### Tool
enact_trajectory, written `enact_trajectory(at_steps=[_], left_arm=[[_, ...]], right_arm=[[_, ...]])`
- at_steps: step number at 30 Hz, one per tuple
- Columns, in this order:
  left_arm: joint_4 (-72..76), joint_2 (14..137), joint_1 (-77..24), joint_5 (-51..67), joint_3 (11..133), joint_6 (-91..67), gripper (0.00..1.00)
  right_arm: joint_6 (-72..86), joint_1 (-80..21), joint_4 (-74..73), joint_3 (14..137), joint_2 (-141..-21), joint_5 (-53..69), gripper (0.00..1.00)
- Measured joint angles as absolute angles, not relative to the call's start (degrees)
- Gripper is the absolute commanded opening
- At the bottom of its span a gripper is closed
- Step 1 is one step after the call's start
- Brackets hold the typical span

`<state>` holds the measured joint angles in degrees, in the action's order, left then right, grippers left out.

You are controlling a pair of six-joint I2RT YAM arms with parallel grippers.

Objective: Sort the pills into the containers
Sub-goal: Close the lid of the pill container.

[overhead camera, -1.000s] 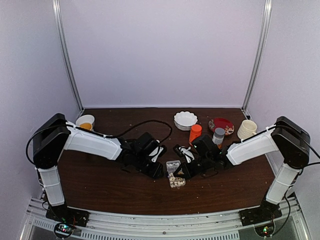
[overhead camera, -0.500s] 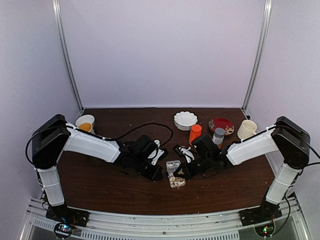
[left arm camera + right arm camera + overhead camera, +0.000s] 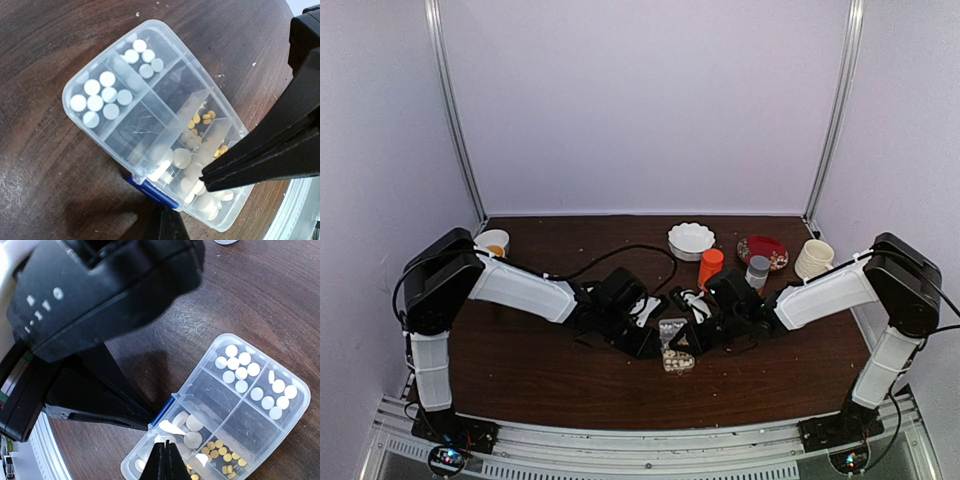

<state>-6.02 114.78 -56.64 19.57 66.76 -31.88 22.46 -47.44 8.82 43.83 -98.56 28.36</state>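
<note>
since a second ago the white-shelled left arm [image 3: 520, 287] has swung in toward the middle of the dark brown wooden table [image 3: 540, 375] and its black fingers [image 3: 167, 227] have shut to a thin point, while the right arm [image 3: 820, 292] has hardly shifted. tiny round pills [image 3: 100, 97] lie grouped by kind in the cells [image 3: 172, 82] of a clear flat rectangular plastic organizer box [image 3: 131, 136]: small white ones in the two far end cells, small yellow ones [image 3: 198, 119] in another, larger cream ones [image 3: 192, 440] at the near end, with two middle cells looking bare. the box rests flat on the table between the two arms; whether its lid is down i cannot tell. the left fingers sit just beside the box's blue latch [image 3: 150, 191], probably to steady that edge or work the catch. the right arm's black fingers [image 3: 165, 460], also pressed together and gripping nothing, hover over the cream pills, likely because a closed tip makes a fine prod for pellets too small to pinch. well behind stand an orange plastic bottle [image 3: 710, 264], a grey-capped bottle [image 3: 757, 271], a white scalloped bowl [image 3: 691, 240] and a red plate [image 3: 762, 250].
</note>
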Motion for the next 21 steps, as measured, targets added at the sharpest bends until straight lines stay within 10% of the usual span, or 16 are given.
enact_trajectory(at_steps=[14, 21], left_arm=[[-5.72, 114.78, -56.69, 18.7, 66.76, -31.88, 0.0], [-6.02, 114.41, -56.69, 17.1, 66.72, -31.83, 0.0]], right_arm=[[22.37, -47.53, 2.46, 42.28, -93.43, 22.13, 0.01], [21.87, -47.53, -3.77, 42.39, -89.84, 18.06, 0.28]])
